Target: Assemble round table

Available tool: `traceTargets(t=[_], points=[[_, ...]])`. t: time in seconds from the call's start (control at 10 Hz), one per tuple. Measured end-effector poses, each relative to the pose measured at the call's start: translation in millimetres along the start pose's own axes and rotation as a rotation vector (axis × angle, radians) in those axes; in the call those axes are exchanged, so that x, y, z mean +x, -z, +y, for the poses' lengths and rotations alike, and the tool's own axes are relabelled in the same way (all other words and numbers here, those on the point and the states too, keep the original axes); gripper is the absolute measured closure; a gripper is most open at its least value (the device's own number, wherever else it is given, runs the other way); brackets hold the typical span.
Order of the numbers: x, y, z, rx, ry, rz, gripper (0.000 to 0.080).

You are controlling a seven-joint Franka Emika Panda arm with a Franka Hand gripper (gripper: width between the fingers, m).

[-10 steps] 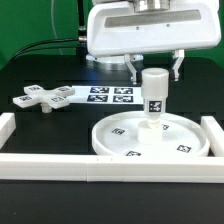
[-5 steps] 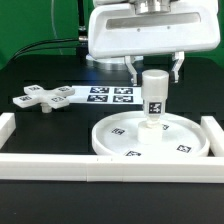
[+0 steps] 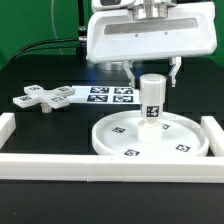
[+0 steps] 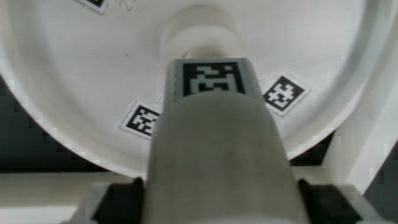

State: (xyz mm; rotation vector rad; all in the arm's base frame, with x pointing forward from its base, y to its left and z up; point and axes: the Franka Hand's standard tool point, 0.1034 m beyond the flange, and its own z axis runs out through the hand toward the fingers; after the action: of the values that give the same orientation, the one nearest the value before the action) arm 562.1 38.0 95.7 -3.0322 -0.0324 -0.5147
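The white rimmed disc (image 3: 120,140) lies flat on the black table. The short cylinder leg (image 3: 152,100) stands upright on the disc's central hub, a tag facing the exterior camera. My gripper (image 3: 154,78) comes down from above and has a finger on each side of the leg's top end. In the wrist view the leg (image 4: 217,130) fills the space between the two dark pads, which press on its sides, with my gripper (image 4: 217,200) around it and the disc (image 4: 71,60) beneath. The cross-shaped foot (image 3: 42,98) lies apart at the exterior view's left.
The marker board (image 3: 110,95) lies flat behind the disc. White border rails run along the front (image 3: 100,165), the exterior view's left (image 3: 6,125) and right (image 3: 212,130). A green backdrop stands behind the table.
The gripper and the leg have shifted slightly toward the exterior view's left and a little lower. The disc has turned very slightly; the foot has not moved.
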Motion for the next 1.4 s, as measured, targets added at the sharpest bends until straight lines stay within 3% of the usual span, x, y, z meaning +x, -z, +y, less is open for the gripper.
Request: traceTargets(t=[0.6,0.8,1.0,1.4], points=[[-4.8,-7.3,0.6,-0.001,-0.002,-0.008,0.039],[-4.8,-7.5,0.9,0.0,-0.001,-0.011,0.0201],[1.1,-3.2,3.2,0.003,0.0,-0.02,0.0159],[13.9,17.2,7.8,0.006,0.006,-0.028,0.015]])
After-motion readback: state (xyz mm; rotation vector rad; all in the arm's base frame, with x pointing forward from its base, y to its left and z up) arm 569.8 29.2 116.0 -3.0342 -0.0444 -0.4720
